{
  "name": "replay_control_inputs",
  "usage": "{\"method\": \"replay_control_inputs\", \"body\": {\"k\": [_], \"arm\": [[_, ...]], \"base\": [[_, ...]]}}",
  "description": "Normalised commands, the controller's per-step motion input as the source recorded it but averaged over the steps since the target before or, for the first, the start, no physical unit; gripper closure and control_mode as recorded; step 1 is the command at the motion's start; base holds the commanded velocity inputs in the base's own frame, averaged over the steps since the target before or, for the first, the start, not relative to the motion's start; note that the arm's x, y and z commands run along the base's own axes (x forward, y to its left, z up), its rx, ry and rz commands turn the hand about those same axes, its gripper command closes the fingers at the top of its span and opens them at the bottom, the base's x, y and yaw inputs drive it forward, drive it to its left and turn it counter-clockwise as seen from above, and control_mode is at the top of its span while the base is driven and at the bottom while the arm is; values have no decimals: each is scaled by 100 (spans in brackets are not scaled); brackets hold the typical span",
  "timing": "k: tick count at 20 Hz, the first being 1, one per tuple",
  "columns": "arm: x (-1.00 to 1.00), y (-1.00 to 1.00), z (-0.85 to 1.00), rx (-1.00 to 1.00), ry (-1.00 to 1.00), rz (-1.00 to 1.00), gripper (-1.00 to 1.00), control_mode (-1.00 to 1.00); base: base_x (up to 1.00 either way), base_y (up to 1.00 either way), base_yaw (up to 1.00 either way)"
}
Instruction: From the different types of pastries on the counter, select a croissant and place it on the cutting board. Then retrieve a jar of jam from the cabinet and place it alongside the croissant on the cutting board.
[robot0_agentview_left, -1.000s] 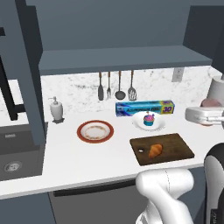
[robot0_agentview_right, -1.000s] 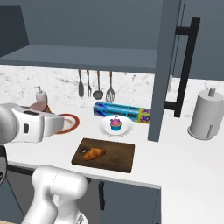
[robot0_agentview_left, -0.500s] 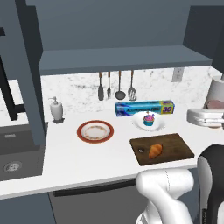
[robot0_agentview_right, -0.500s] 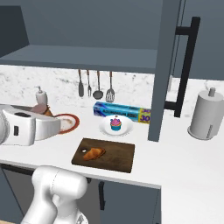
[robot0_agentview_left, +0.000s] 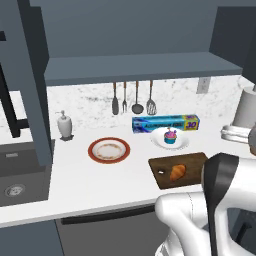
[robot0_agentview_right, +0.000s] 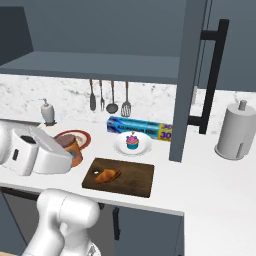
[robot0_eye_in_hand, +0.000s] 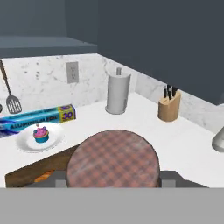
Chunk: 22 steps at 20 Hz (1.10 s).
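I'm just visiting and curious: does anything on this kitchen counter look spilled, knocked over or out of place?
Nothing stands out. The croissant lies flat on the cutting board, the cupcake stands upright on its white plate, and nothing is spilled.

Red-rimmed plate (robot0_agentview_left: 109, 150) beside foil box (robot0_agentview_left: 165, 122)

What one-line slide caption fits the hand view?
Gripper carries the jar of jam toward the cutting board.
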Motion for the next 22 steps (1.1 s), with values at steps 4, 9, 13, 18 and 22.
{"method": "replay_control_inputs", "body": {"k": [4, 9, 13, 18, 22], "arm": [[5, -26, -19, -1, -4, -11, 100, -100], [0, -33, -78, -5, -8, -8, 100, -100], [7, -25, -100, -12, -26, -8, 100, -100], [7, -5, -30, -2, -8, 0, 100, -100], [32, -12, -90, -1, -11, 7, 100, -100]], "base": [[0, 0, 0], [0, 0, 0], [0, 0, 0], [0, 0, 0], [0, 0, 0]]}}
